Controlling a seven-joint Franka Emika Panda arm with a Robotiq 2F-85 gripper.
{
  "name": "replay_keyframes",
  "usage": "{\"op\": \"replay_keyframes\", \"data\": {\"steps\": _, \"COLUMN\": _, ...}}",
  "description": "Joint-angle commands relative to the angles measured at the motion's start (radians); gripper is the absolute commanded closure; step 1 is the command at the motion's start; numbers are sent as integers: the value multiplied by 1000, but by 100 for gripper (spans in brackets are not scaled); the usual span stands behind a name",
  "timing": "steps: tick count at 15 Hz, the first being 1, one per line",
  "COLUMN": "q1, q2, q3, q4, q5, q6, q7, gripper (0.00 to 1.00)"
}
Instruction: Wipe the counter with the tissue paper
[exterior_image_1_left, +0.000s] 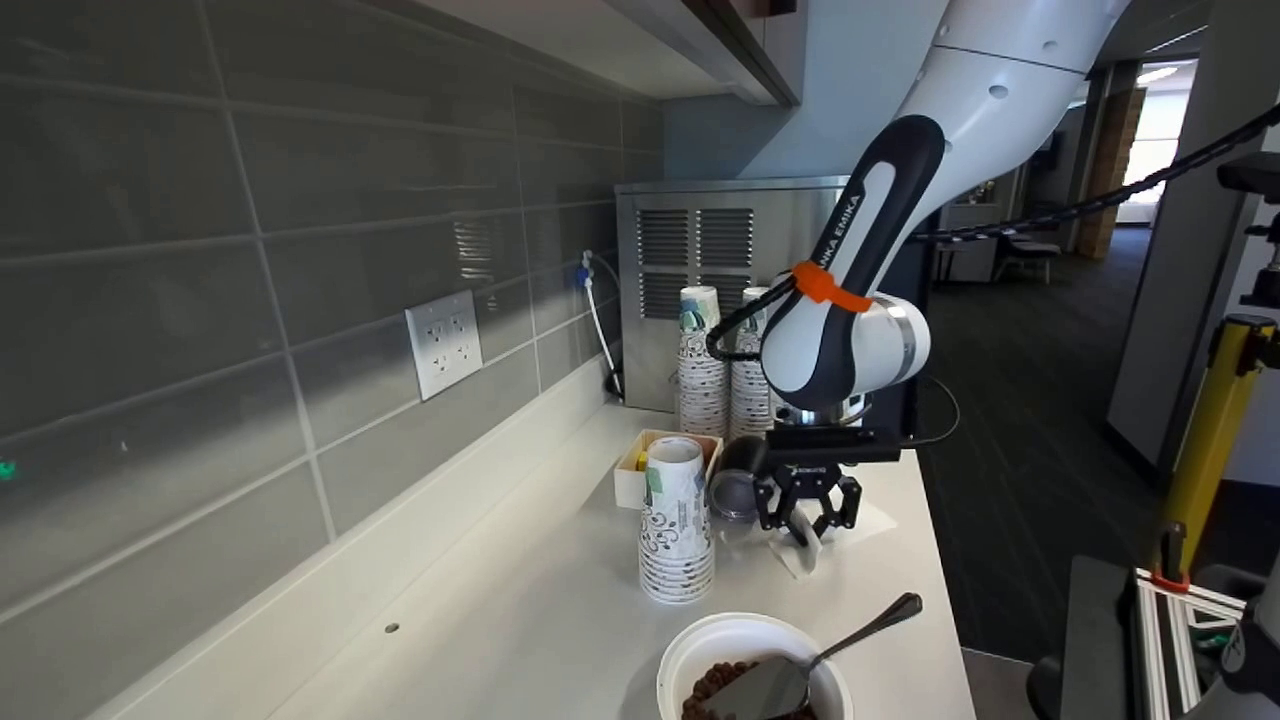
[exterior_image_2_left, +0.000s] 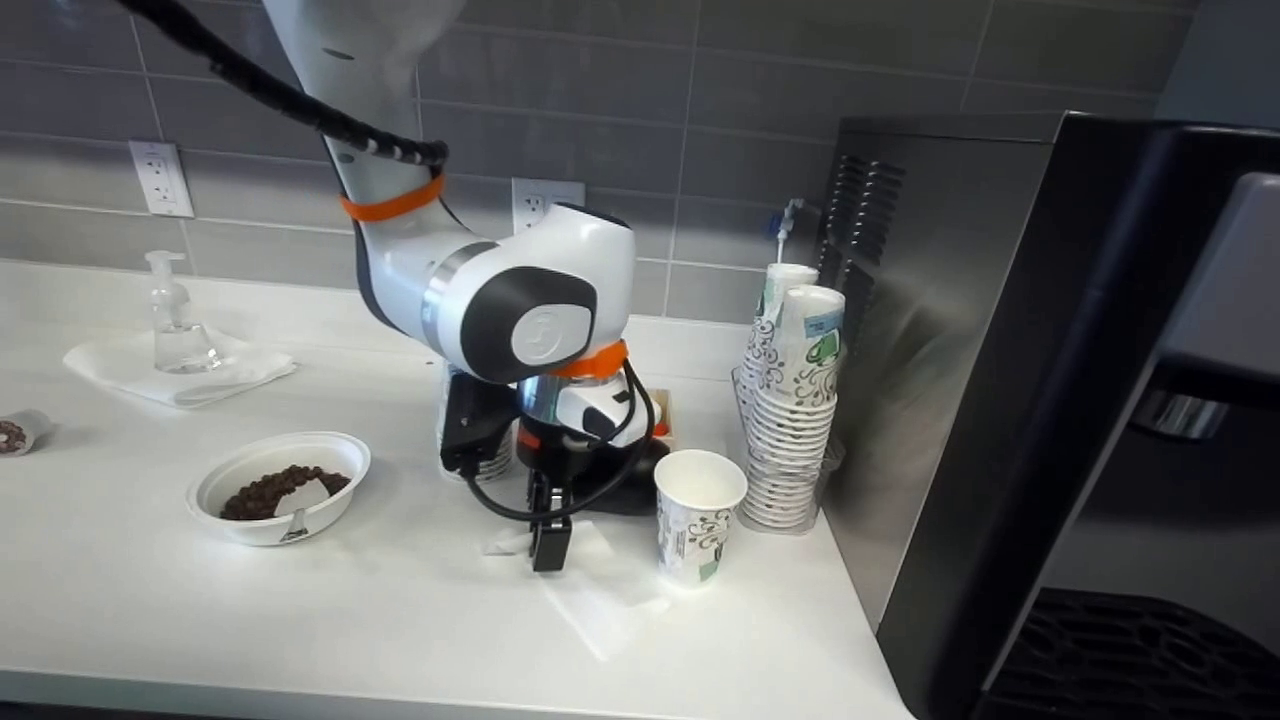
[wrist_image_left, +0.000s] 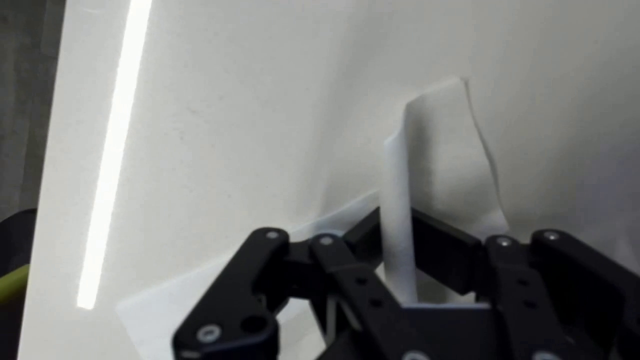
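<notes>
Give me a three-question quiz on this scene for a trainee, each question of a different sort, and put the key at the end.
1. True or false: a utensil rests in the white bowl.

2. Multiple choice: what is the claw pinching?
A) a paper cup
B) the tissue paper
C) the utensil

3. Fill in the blank: in an exterior view, the pump bottle stands on a ____.

Key:
1. True; its blade lies on dark brown bits.
2. B; the wrist view shows a fold of it held between the claw's two sides.
3. White sheet.
</notes>
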Motion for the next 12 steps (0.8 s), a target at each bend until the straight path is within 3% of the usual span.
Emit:
{"op": "replay_keyframes", "data": {"steps": 1, "q1": -11, "q2": 37, "q3": -5, "q4": 20, "q5": -3, "q6": -99, "q7": 11, "gripper": 97}}
{"op": "replay_keyframes", "data": {"steps": 6, "q1": -22, "q2": 16, "q3": 51, "q4": 47, "q5": 59, "q6": -306, "q7": -107, "gripper": 97}}
{"op": "replay_keyframes", "data": {"steps": 12, "q1": -8, "q2": 25, "q3": 121, "q4": 72, "q5": 185, "q6": -212, "q7": -163, "gripper": 97}}
